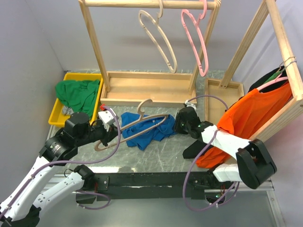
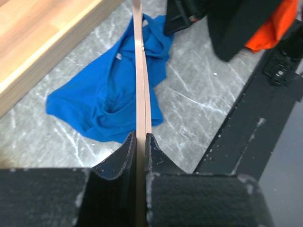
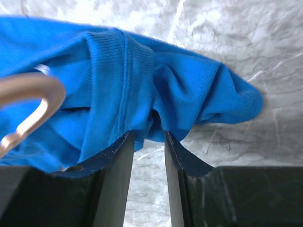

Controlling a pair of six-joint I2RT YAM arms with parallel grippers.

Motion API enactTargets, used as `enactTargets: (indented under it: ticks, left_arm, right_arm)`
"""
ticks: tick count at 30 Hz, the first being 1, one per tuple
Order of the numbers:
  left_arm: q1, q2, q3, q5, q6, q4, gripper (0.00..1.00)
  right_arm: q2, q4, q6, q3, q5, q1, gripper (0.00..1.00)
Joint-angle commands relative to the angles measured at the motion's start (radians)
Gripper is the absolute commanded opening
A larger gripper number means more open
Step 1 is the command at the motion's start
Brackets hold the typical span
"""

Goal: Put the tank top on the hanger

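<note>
1. Top external view: the tank top [image 1: 147, 137] lies crumpled on the marble table [image 1: 165, 158], between the two arms and just in front of the wooden rack's [image 1: 142, 87] base.
2. The hanger [image 1: 141, 112] is held tilted in the air above the tank top. Its hook points toward the rack, and one shoulder end reaches out to the right over the blue cloth.
3. Left gripper [image 1: 112, 127]: it is at the hanger's left end. In the left wrist view the jaws are clamped tight on the hanger, seen edge-on as a thin beige strip between the pads. The tank top is spread on the table beyond, with its white label showing.
4. Right gripper [image 1: 178, 124]: it is at the tank top's right edge. In the right wrist view the jaws stand partly apart with bare table visible in the gap. A ribbed fold of blue cloth sits right at the fingertips [image 3: 118, 151]. It appears unpinched, though the angle is too close to be sure whether it touches them.
5. That same view shows a rounded end of the hanger at the left, in the air above the cloth.
6. Surroundings: a second beige hanger [image 1: 158, 38] and a pink hanger [image 1: 196, 42] hang on the rack. A green garment [image 1: 78, 92] sits in a yellow bin [image 1: 56, 116] at the left. An orange shirt [image 1: 251, 116] hangs at the right.
</note>
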Motion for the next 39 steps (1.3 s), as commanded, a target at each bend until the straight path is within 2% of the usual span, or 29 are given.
enactTargets:
  ticks: [1,6,10,14,20,26,29,32,35,39]
  left_arm:
    - [-0.001,-0.015,0.062,-0.064,-0.01,0.036,0.01]
    - [-0.003,-0.022,0.076,-0.056,0.001,0.027,0.01]
    - [-0.003,-0.021,0.081,-0.058,0.004,0.018,0.01]
    - [-0.003,-0.03,0.088,-0.052,0.001,0.013,0.01]
    - [-0.003,-0.036,0.067,-0.017,-0.007,0.031,0.01]
    - [-0.003,-0.007,0.065,0.031,0.01,0.027,0.01]
    - [-0.003,0.013,0.061,0.031,0.016,0.036,0.01]
    - [-0.001,0.039,0.062,0.028,0.025,0.028,0.01]
    - [-0.003,0.044,0.053,0.016,0.027,0.036,0.01]
    - [-0.003,0.044,0.044,0.028,0.032,0.054,0.01]
  right_arm:
    - [-0.099,-0.006,0.034,0.047,0.109,0.045,0.41]
    - [-0.088,-0.022,0.041,0.096,0.171,0.073,0.47]
    - [0.002,-0.062,0.015,0.195,0.22,0.073,0.51]
    - [0.086,-0.078,-0.007,0.248,0.263,0.071,0.51]
    - [0.177,-0.094,-0.035,0.315,0.243,0.071,0.51]
    - [0.166,-0.085,-0.042,0.292,0.248,0.071,0.41]
    - [0.182,-0.094,-0.047,0.305,0.251,0.071,0.22]
    - [0.183,-0.091,-0.05,0.308,0.243,0.07,0.12]
    - [0.179,-0.092,-0.05,0.311,0.243,0.071,0.05]
    - [0.159,-0.097,-0.053,0.318,0.231,0.07,0.0]
